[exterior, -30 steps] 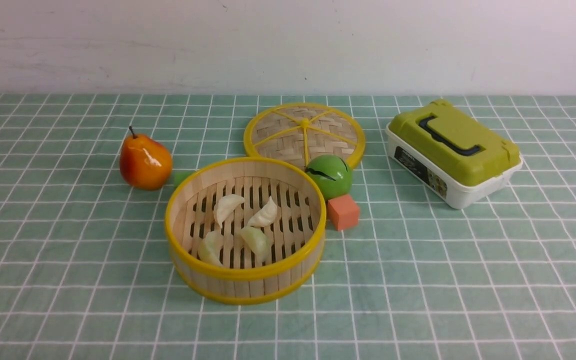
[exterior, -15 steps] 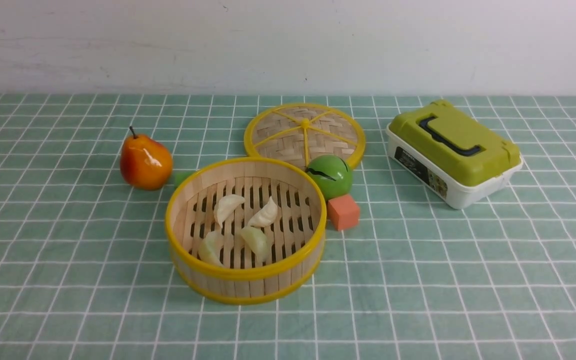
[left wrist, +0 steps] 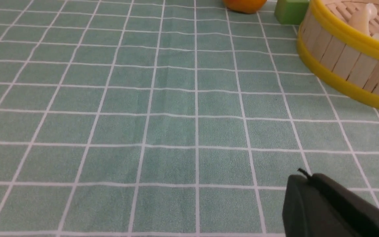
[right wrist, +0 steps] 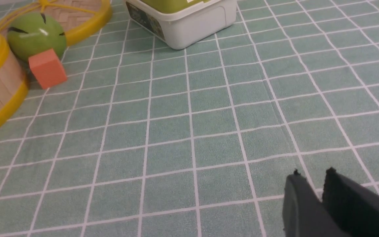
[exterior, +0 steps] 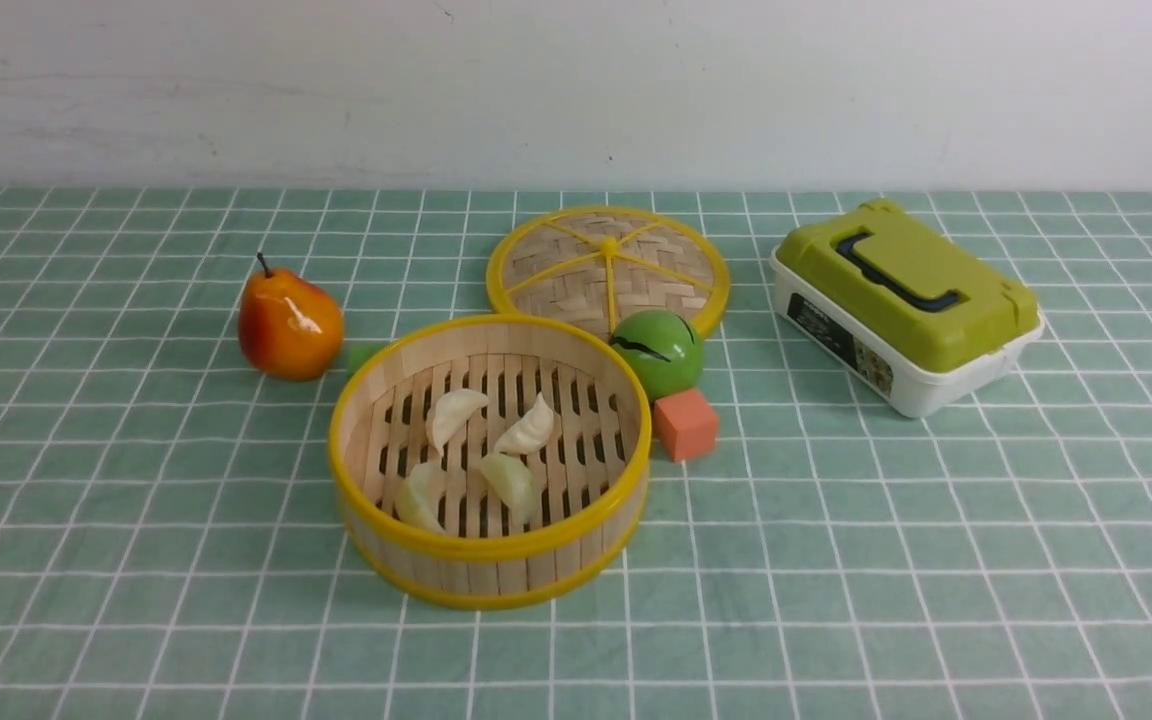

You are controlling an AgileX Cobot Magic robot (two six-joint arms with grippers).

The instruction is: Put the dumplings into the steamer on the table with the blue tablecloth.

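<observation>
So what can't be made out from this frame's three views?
- Small green block: front view, mostly hidden behind the steamer; left wrist view cuts it at the edge.
- Both arms: absent from the front view.
- Label on the green-lidded box: too small to read.
</observation>
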